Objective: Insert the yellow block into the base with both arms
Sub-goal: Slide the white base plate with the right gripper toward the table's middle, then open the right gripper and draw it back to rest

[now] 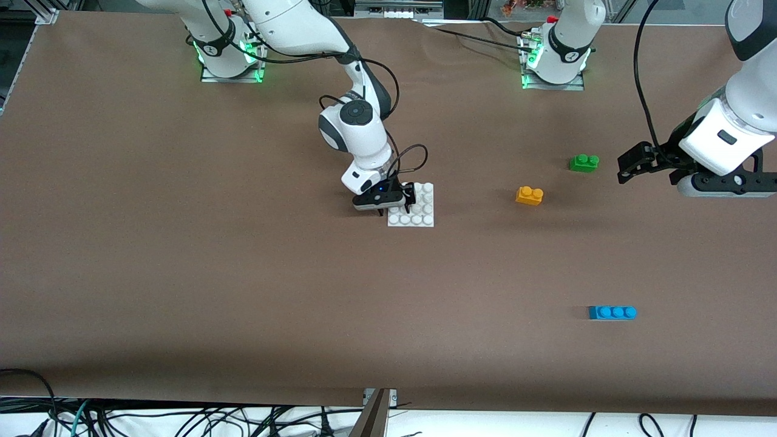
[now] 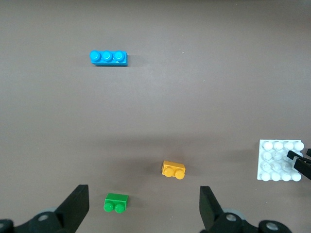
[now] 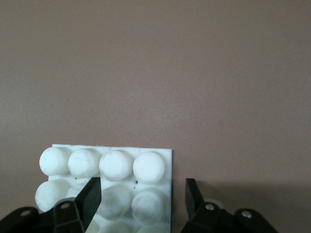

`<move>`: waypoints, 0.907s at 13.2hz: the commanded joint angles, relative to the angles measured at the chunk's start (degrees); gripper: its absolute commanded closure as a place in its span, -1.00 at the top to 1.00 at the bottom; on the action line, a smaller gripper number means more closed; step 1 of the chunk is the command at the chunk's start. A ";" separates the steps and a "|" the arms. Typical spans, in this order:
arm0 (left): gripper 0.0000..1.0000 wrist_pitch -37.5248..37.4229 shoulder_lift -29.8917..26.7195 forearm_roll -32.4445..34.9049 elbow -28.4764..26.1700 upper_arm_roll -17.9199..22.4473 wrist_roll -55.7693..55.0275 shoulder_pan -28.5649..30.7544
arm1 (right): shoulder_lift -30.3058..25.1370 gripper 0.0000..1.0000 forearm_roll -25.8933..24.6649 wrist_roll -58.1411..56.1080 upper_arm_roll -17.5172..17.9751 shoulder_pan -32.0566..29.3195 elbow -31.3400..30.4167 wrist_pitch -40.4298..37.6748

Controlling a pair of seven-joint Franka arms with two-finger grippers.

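The flat square white plastic base with its grid of round studs [image 1: 419, 209] lies on the brown-covered worktop [image 1: 182, 273], about midway along it. The right arm's black two-finger tool [image 1: 405, 200] is down at the base's edge toward the right arm's end. In the right wrist view its fingers [image 3: 87, 199] straddle the plate's corner with a gap to either side, so the tool reads as parted and not clamping the base. Whether a fingertip touches the plastic I cannot tell. Likely it has just set the plate down and is letting go.

The small orange-yellow plastic brick with two round studs [image 1: 529, 195] sits loose on the worktop, well apart from the base toward the left arm's end, ungripped. A green two-stud brick [image 1: 584, 162] lies near it, farther from the front camera. A longer blue three-stud brick [image 1: 612, 312] lies nearer that camera.

The left arm's tool [image 1: 634, 164] hangs over the worktop just beside the green brick, fingers [image 2: 75, 206] spread wide and empty, probably placed to come down on the yellow brick.

No brand, label or readable writing shows.
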 commanded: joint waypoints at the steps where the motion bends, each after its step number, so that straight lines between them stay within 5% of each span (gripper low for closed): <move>1: 1.00 -1.22 1.01 0.15 2.15 -0.30 0.10 0.14 | -0.67 0.59 0.74 0.36 -0.63 -0.57 6.23 -10.86; 8: 1.00 -1.22 1.01 0.15 2.15 -0.30 0.18 0.14 | -12.88 0.99 0.92 -11.21 -3.62 -10.74 11.79 -38.74; 12: 1.00 -1.31 1.01 0.15 2.15 -0.30 0.18 0.14 | -20.26 1.00 1.01 -22.46 -11.42 -12.43 10.65 -49.47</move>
